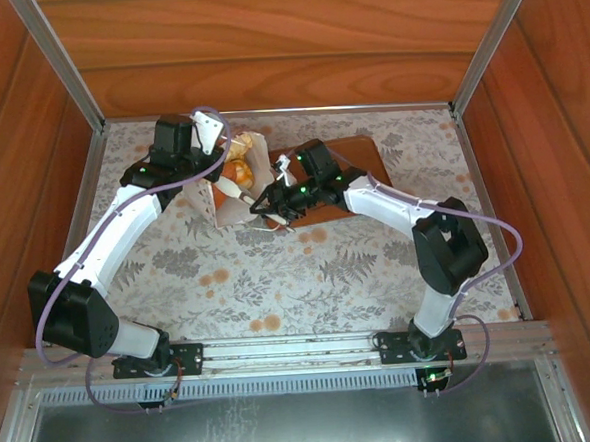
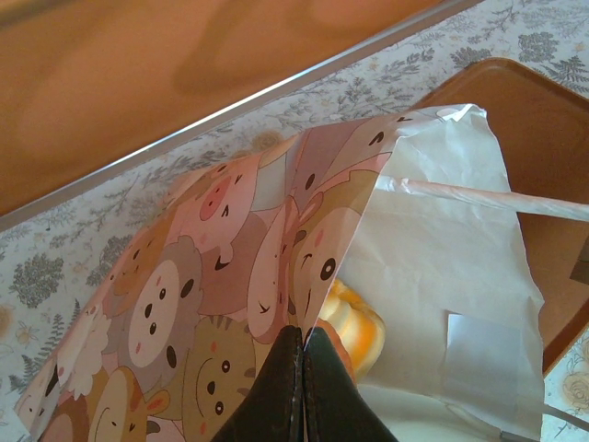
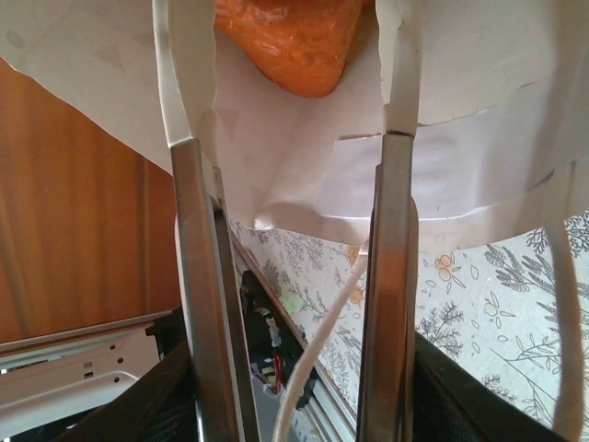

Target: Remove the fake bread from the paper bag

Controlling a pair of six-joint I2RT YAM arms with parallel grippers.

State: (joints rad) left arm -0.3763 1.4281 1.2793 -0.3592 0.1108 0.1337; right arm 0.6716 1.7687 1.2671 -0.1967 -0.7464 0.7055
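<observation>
**A:** We start at the bottom centre of the left wrist view. The left gripper (image 2: 301, 348) has its 2 black fingers (image 2: 276, 401) pressed tight together. The rim of the paper bag (image 2: 230, 304) runs straight into their tips, so we read it as pinched there.

**B:** Agreed. Above the tips the bag spreads open, with cartoon animal faces on the outer side at the left and plain white inside at the right. One piece of the fake bread (image 2: 357, 324), a glossy yellow loaf, sits in the mouth just right of the fingertips.

**A:** We also see a pale cord handle (image 2: 479, 195) crossing the white inner wall toward the right edge. The brown board (image 2: 543, 120) fills the upper right corner.

**B:** In the right wrist view, the right gripper (image 3: 294, 23) holds a pair of white-tipped metal tongs open inside the bag's white mouth.

**A:** An orange wedge (image 3: 290, 51) lies between those tips at top centre. We cannot tell whether the tips press on it or only flank it.

**B:** From above, we find the bag left of centre in the upper half, on the floral table (image 1: 308, 270) and just beside the board's left end. The left arm reaches it from the lower left and the right arm from the right. A tan loaf shows in the bag's mouth.
</observation>
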